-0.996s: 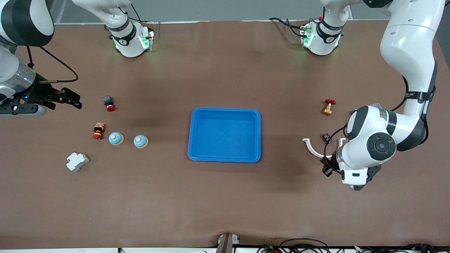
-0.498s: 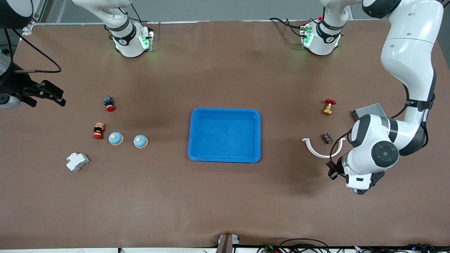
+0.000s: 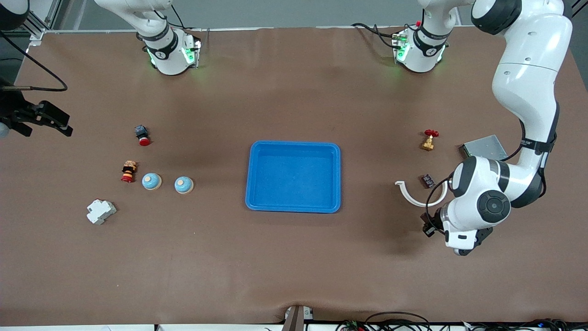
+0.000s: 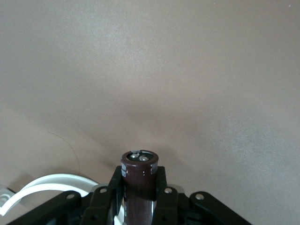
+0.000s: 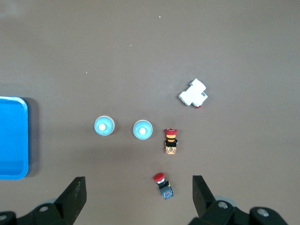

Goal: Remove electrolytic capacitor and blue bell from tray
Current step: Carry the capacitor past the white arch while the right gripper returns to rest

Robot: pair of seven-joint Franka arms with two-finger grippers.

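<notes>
A dark brown capacitor [image 4: 139, 174] with a silvery top stands upright in my left gripper [image 4: 139, 169], whose black fingers are shut on its sides. That gripper [image 3: 429, 227] hangs low over bare table toward the left arm's end, beside a white curved clip [image 3: 412, 196]. Two blue domed bells [image 3: 151, 181] [image 3: 183, 185] sit side by side toward the right arm's end, also in the right wrist view [image 5: 142, 130] [image 5: 104, 126]. My right gripper [image 3: 54, 123] is open and empty, high over that end's table edge. The blue tray [image 3: 294, 144] lies mid-table.
Near the bells lie a red push button [image 3: 143, 135], a red-yellow-black switch [image 3: 129, 171] and a white breaker [image 3: 100, 211]. A brass valve with a red handle [image 3: 429, 140], a small dark chip [image 3: 427, 180] and a grey metal box [image 3: 483, 147] lie toward the left arm's end.
The right arm has drawn back toward its end's table edge, gripper still open. The left arm has shifted a little with the capacitor, uncovering the grey box.
</notes>
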